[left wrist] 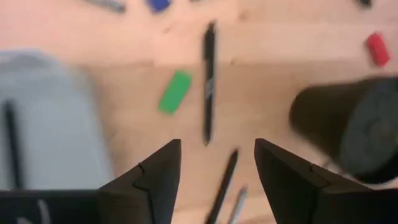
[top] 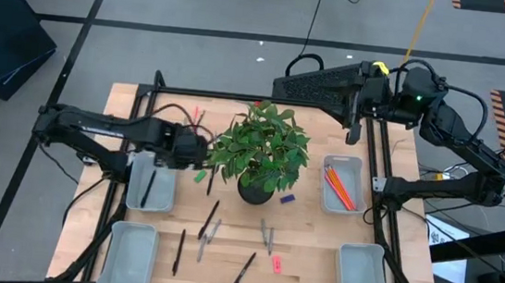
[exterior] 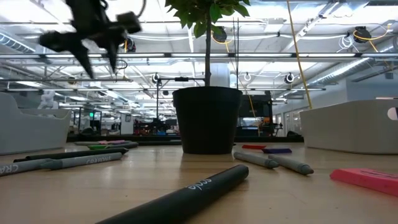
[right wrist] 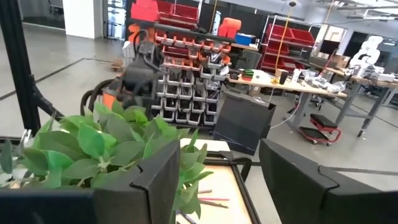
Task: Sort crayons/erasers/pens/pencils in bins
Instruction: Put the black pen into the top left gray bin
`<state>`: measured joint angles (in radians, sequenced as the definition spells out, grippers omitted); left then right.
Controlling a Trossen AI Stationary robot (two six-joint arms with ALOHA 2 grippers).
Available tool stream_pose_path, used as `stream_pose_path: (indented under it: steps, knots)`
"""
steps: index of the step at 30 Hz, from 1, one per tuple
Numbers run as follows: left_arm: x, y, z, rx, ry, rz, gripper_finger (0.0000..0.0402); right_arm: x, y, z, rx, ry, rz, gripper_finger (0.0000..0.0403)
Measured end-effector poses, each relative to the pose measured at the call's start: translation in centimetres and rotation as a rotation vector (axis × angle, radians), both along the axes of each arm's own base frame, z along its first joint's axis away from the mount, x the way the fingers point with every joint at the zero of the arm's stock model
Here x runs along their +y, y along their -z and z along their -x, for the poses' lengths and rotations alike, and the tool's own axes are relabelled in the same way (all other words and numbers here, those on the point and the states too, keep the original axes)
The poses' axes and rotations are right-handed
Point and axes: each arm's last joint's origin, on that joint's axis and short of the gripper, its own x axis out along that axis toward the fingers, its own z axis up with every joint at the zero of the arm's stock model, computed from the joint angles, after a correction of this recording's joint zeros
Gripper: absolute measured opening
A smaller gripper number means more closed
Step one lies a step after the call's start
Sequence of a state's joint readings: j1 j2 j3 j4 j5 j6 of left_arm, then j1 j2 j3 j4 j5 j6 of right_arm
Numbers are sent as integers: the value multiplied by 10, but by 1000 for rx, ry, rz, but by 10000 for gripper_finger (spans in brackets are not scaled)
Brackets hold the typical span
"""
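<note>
Left gripper (left wrist: 217, 163) hung spread and empty right beside the plant pot (top: 255, 190), above a black pen (left wrist: 209, 81) and green eraser (left wrist: 175, 91). Coming down, it could've snagged leaves or nudged both. Right gripper (right wrist: 217, 180) waited, spread too, behind the pot.

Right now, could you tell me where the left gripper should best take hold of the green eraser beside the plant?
Probably from straight above, across the green eraser's short width. It lies flat on bare wood, clear of the black pen beside it. The open left gripper hovers nearby.
</note>
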<state>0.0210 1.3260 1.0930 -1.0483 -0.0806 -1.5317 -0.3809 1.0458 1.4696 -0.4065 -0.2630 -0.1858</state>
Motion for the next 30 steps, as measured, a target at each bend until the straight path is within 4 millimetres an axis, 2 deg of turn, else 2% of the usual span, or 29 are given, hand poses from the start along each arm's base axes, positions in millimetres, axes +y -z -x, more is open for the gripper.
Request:
stream_pose_path:
  steps: [4, 8, 10, 13, 19, 23, 26, 30]
  knots:
    - [19, 33, -27, 90, 14, -32, 198, 1, 0, 1, 2, -1, 0, 211]
    - [39, 71, -44, 225, 41, -17, 198, 1, 0, 1, 3, -1, 0, 211]
    - [44, 85, -53, 219, 76, 2, 198, 1, 0, 1, 2, 0, -3, 210]
    - [47, 97, -64, 181, 98, 0, 198, 0, 0, 1, 1, 2, -18, 210]
    - [48, 118, -69, 246, 94, 13, 198, 0, 0, 1, -5, 9, -66, 210]
    - [50, 129, -77, 221, 120, 1, 195, -1, 0, 1, -7, 40, -70, 210]
    - [50, 136, -79, 234, 112, 23, 172, -2, 0, 1, -9, 103, -65, 210]
    - [49, 139, -77, 263, 92, 65, 116, -4, -2, 1, -26, 151, -55, 210]
